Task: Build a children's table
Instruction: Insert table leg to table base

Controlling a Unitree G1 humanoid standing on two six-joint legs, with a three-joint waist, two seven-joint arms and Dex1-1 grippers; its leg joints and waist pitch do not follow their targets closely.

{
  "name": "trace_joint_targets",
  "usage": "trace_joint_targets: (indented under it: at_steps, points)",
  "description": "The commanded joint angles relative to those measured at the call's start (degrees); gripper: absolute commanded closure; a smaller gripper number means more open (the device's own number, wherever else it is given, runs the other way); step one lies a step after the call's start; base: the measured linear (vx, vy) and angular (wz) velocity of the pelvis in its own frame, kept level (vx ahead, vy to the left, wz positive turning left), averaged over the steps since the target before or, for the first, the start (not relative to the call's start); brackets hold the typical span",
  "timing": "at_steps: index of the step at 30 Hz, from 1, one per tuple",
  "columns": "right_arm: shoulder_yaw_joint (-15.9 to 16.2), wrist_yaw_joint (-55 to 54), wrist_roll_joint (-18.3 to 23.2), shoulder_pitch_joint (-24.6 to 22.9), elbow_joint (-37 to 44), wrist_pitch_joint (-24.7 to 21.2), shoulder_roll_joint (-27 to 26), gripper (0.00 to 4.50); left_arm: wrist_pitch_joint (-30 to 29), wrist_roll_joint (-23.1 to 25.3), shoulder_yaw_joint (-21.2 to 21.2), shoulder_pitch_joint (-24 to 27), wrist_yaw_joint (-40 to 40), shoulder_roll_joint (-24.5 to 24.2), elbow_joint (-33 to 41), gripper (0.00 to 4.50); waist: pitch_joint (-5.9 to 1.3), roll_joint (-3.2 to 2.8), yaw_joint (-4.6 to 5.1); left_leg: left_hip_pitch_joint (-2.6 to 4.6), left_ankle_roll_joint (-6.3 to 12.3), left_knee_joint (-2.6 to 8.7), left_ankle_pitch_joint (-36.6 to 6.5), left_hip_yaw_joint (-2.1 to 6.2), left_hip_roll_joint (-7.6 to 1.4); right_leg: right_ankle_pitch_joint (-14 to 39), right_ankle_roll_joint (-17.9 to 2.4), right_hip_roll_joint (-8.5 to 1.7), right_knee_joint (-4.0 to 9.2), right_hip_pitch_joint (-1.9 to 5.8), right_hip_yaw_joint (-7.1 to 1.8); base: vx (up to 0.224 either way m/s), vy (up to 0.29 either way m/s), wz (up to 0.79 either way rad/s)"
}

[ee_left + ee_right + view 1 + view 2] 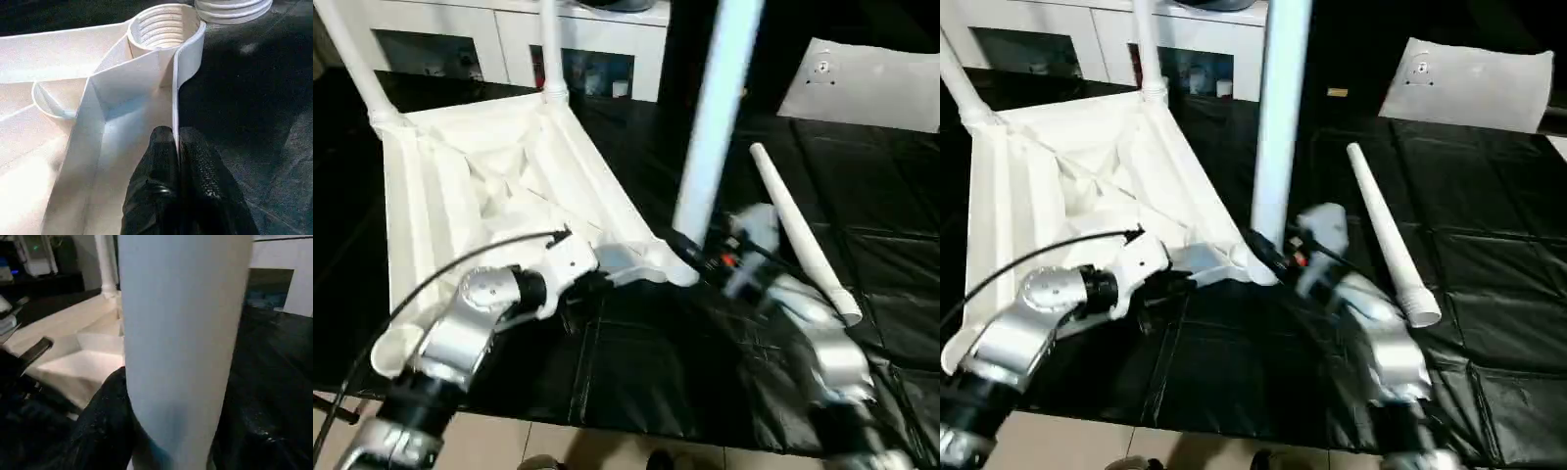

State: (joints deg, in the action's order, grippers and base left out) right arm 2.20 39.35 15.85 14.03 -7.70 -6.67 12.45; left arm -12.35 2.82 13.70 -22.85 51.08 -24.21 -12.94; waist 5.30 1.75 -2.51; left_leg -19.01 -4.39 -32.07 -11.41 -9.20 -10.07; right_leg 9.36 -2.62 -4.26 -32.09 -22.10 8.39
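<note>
White plastic tabletop (pixel 499 186) lies underside up on the black mat (pixel 862 274): two far legs fitted, right gripper (pixel 1268 257) apparently clasping a third leg (pixel 1278 127) upright at the near socket (pixel 164 27), left gripper (pixel 177 147) pinched on the rim, fourth leg (pixel 1386 230) loose nearby.

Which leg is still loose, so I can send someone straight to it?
Start at the upturned white table top on the black mat. To its right, past the upright leg in the right gripper, one white leg lies flat on the mat. It is the one lying down; two others stand in corner sockets.

White ribbed table top (pixel 499 186) and white legs (pixel 800 235) lie on a black quilted cover (pixel 891 196).
</note>
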Motion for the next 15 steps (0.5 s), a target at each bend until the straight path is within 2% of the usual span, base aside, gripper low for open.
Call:
trace_joint_targets:
  at_steps: [1,2,3,5,6,7,8,10,12,13,14,15]
  points:
    - [0.5,0.0,-1.3,-2.1,-2.6,-2.6,0.9,2.63,2.3,-0.4,-3.1,-1.7,0.0,-1.5,-1.6,4.50,-3.83,-0.09,-0.44,-0.74,4.47,3.54,-9.9,1.02,-3.52,24.0,-5.3,-5.76,4.55,2.91,-4.67,0.000,0.000,0.00]
    - [-0.1,-0.2,-0.5,-1.7,-2.3,-2.9,0.8,2.63,3.5,-1.0,-2.6,-1.8,1.3,-1.8,-2.0,4.50,-3.78,-0.07,-0.30,-0.71,4.28,3.52,-10.9,1.12,-3.33,26.6,-4.4,-5.75,4.95,2.90,-4.46,0.000,0.000,0.00]
    - [-1.2,-0.6,1.5,-0.1,-1.5,-4.0,-0.3,2.63,5.4,-2.1,-1.5,-1.2,4.6,-2.5,-1.6,4.50,-3.77,0.07,-0.17,-0.72,4.27,3.55,-11.0,1.14,-3.32,27.2,-4.2,-5.74,5.08,2.93,-4.44,0.000,0.000,0.00]
    - [-1.5,-0.8,2.0,0.3,-1.1,-4.3,-0.6,2.63,6.1,-2.5,-1.2,-1.1,5.5,-2.7,-1.6,4.50,-3.87,-0.05,-0.06,-0.69,4.13,3.50,-10.8,1.23,-3.38,27.6,-4.0,-5.81,5.03,2.91,-4.41,0.000,0.000,0.00]
    - [-2.1,-1.5,3.2,1.2,-0.8,-4.9,-1.4,2.63,6.4,-2.7,-0.8,-1.0,6.3,-2.9,-1.7,4.50,-4.01,-0.13,-0.13,-0.33,4.10,3.36,-10.4,1.09,-3.50,26.4,-4.4,-5.70,4.96,2.60,-4.48,0.000,0.000,0.00]
    - [-2.4,-1.7,3.8,1.7,-0.7,-5.1,-1.8,2.63,6.4,-2.8,-0.6,-1.0,6.6,-3.1,-1.7,4.50,-4.12,-0.04,-0.15,-0.48,4.06,3.39,-9.4,1.14,-3.68,24.1,-5.4,-5.72,4.48,2.73,-4.54,0.000,0.000,0.00]
    - [-3.0,-2.1,5.3,2.7,-0.5,-5.7,-2.9,2.63,6.7,-3.0,-0.2,-0.9,7.5,-3.3,-1.8,4.50,-4.29,-0.20,-0.22,-0.58,4.16,3.40,-8.1,1.21,-3.79,21.4,-6.5,-5.71,3.95,2.85,-4.60,0.000,0.000,0.00]
    - [-2.9,-2.5,5.3,3.6,-1.5,-5.3,-3.6,2.63,7.0,-2.9,0.0,-0.9,7.6,-3.5,-2.2,4.50,-4.47,-0.30,-0.26,-0.51,4.26,3.25,-7.0,1.12,-3.93,18.2,-7.6,-5.69,3.47,2.77,-4.70,0.000,0.000,0.00]
    - [-2.6,-2.7,4.8,4.3,-2.9,-4.4,-4.2,2.63,7.3,-2.7,0.1,-1.0,7.5,-3.5,-2.5,4.50,-4.77,-0.31,-0.42,-0.61,4.69,3.05,-3.8,0.94,-3.94,11.5,-10.0,-5.59,2.35,3.02,-4.89,0.000,0.000,0.00]
    - [-2.3,-3.0,4.2,4.9,-4.6,-3.5,-4.9,2.63,7.8,-2.5,0.2,-1.2,7.2,-3.5,-3.1,4.50,-4.85,-0.23,-0.52,-0.75,4.90,2.96,-3.0,0.88,-3.85,10.1,-10.2,-5.60,2.11,3.16,-4.93,0.000,0.000,0.00]
    - [-1.9,-3.1,3.8,5.4,-5.7,-3.1,-5.7,2.63,8.1,-2.4,0.4,-1.5,7.0,-3.5,-3.8,4.50,-4.88,0.29,-0.78,-1.04,5.36,2.72,-1.9,0.61,-3.41,8.5,-10.7,-5.66,1.73,3.31,-5.15,0.000,0.000,0.00]
    - [-1.7,-3.2,3.8,5.5,-5.8,-3.5,-6.1,2.63,8.2,-2.2,0.5,-1.6,7.1,-3.6,-4.1,4.50,-4.91,0.42,-0.91,-1.29,5.42,2.63,-1.5,0.57,-3.18,8.4,-10.3,-5.61,1.61,3.46,-5.23,0.000,0.000,0.00]
